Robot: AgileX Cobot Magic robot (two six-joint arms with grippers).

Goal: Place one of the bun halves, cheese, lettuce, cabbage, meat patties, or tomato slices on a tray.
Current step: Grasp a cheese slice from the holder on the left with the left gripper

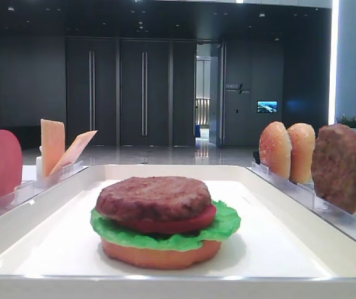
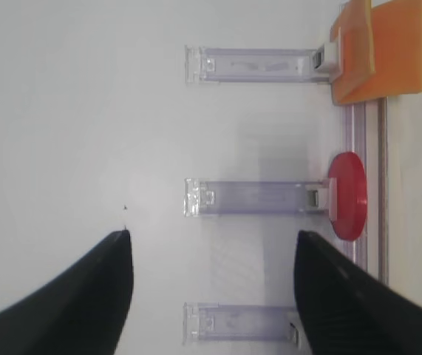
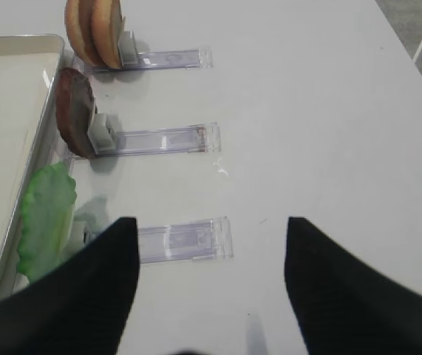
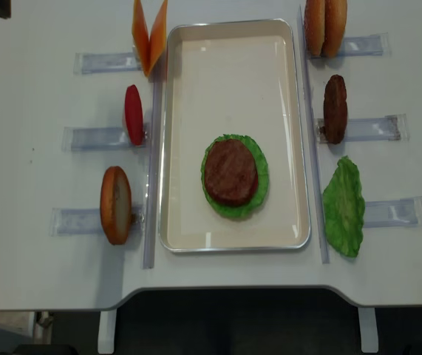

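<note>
1. Your white tray (image 4: 168,140) sat at the middle of the table (image 4: 26,96), carrying a half-built burger: a flat bun base (image 1: 160,254), a lettuce leaf (image 1: 226,225), a tomato slice (image 1: 171,225) and a meat patty (image 4: 230,171) on top.
2. Your left gripper (image 2: 212,244) hung over bare table with its dark fingers (image 2: 92,296) spread wide and nothing between them (little of either arm showed in the overhead view).
3. Ahead of that gripper, three clear racks (image 2: 255,198) lay in a row; the spare tomato slice (image 2: 347,195) stood on edge at the far end of the middle one, well apart from the fingertips.
4. The two cheese slices (image 2: 377,52) leaned apart in a V at the end of the farthest rack, beside the tray's rim.
5. Your right gripper (image 3: 212,229) was partly open and empty above the table, a clear rack between its fingers.
6. The spare lettuce (image 3: 46,218) lay just beside its left finger, against the tray's edge.
7. Farther off stood the second patty (image 3: 74,111) and two domed bun halves (image 3: 92,29), upright in their racks.
8. Another bun half (image 4: 115,205) stood on edge by the tray's left side.
</note>
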